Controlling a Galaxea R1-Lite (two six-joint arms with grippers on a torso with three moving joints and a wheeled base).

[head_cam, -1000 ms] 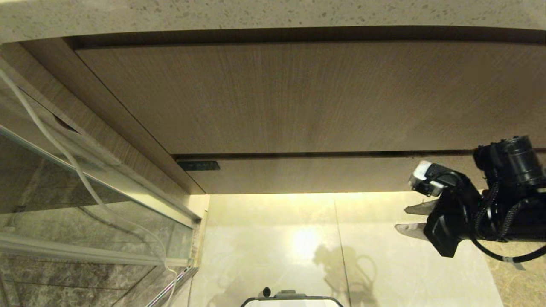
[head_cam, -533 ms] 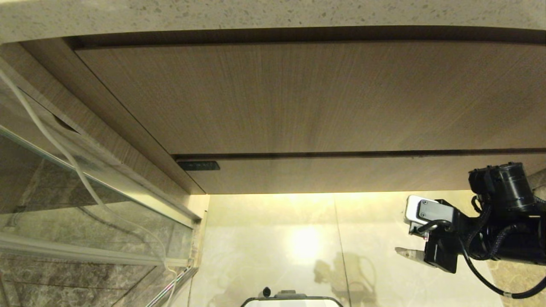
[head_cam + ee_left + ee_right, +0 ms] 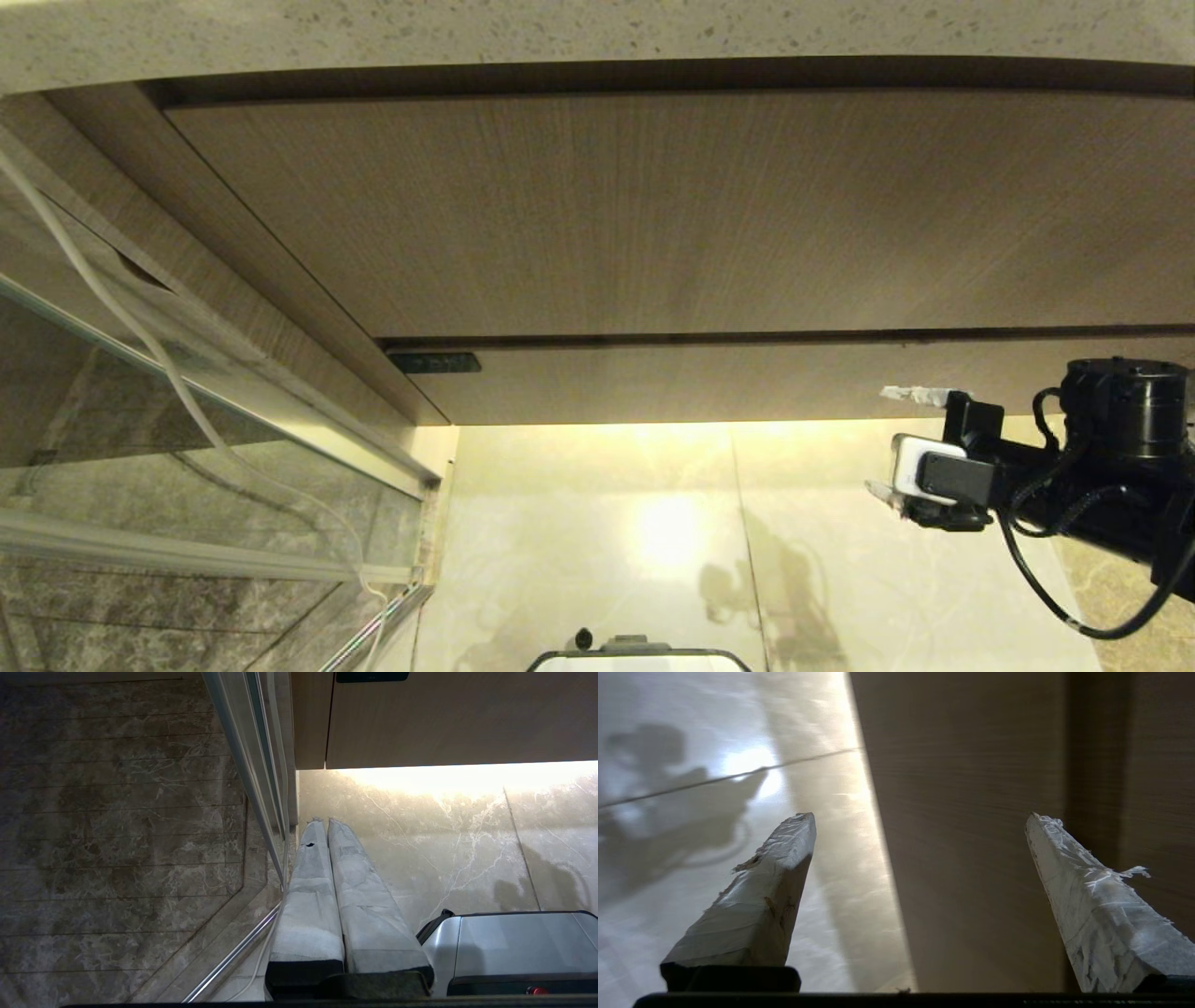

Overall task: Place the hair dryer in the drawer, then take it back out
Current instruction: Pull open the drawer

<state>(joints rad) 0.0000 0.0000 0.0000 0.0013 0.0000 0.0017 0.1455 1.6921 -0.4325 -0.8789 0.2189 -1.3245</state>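
Note:
The drawer [image 3: 700, 383] is the low wood-grain front under the taller panel [image 3: 653, 215], and it is closed flush. The hair dryer is out of view. At the right, my right gripper [image 3: 887, 441] hangs just in front of the drawer's lower edge. It is open wide, one finger above the other, with nothing between them. In the right wrist view the right gripper [image 3: 920, 819] spans the edge where the drawer front [image 3: 971, 858] meets the lit floor. My left gripper [image 3: 327, 821] is parked low near the floor, shut and empty.
A speckled stone countertop [image 3: 597, 28] overhangs the cabinet. A glass partition [image 3: 187, 448] with a white cable [image 3: 103, 289] closes off the left side. Glossy marble floor [image 3: 653, 541] lies below the drawer. My own base [image 3: 635, 653] shows at the bottom edge.
The right wrist has rolled, so the fingers now stand one above the other, and they have spread from close together to wide open. The hand also sank slightly.

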